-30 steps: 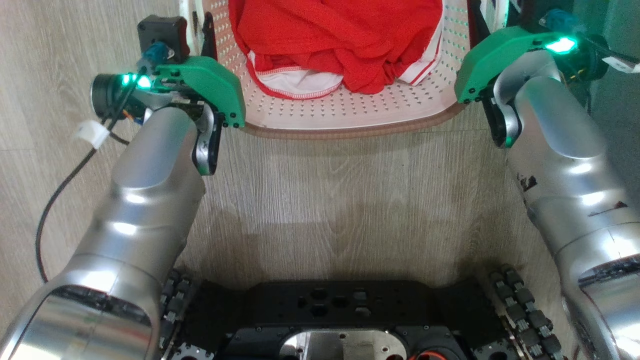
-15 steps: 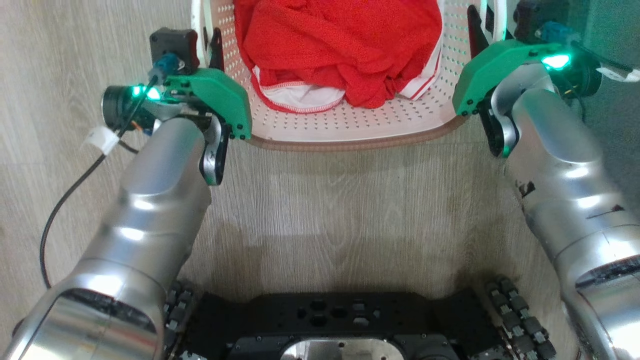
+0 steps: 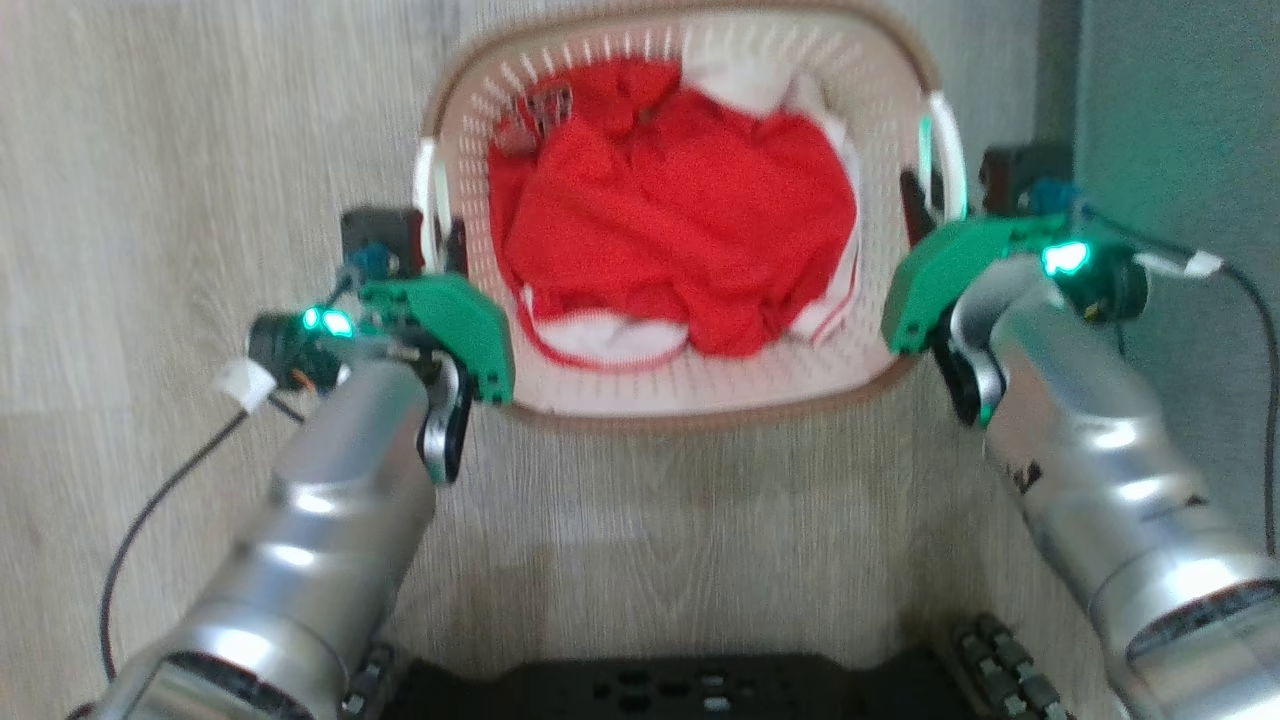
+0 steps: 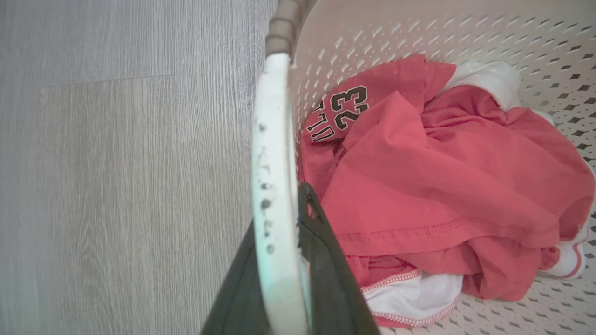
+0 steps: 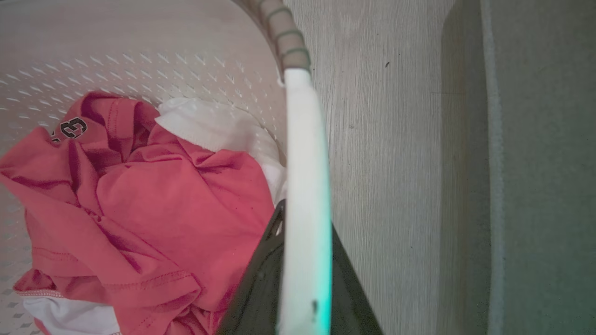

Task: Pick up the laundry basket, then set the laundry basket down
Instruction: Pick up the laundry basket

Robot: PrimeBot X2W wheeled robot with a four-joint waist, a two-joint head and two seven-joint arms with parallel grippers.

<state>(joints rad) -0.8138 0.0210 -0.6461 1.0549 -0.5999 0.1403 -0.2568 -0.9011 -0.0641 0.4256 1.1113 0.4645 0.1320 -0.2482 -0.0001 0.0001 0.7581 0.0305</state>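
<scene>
Laundry basket [image 3: 690,388] holds red shirt [image 4: 442,177]; left wrist view reveals its "23".

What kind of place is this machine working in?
Probably a home-style room, or a lab dressed as one. The floor is pale wood-look planks, a laundry basket holds red and white clothes, and a grey-green fabric-covered piece of furniture stands at the right.
</scene>
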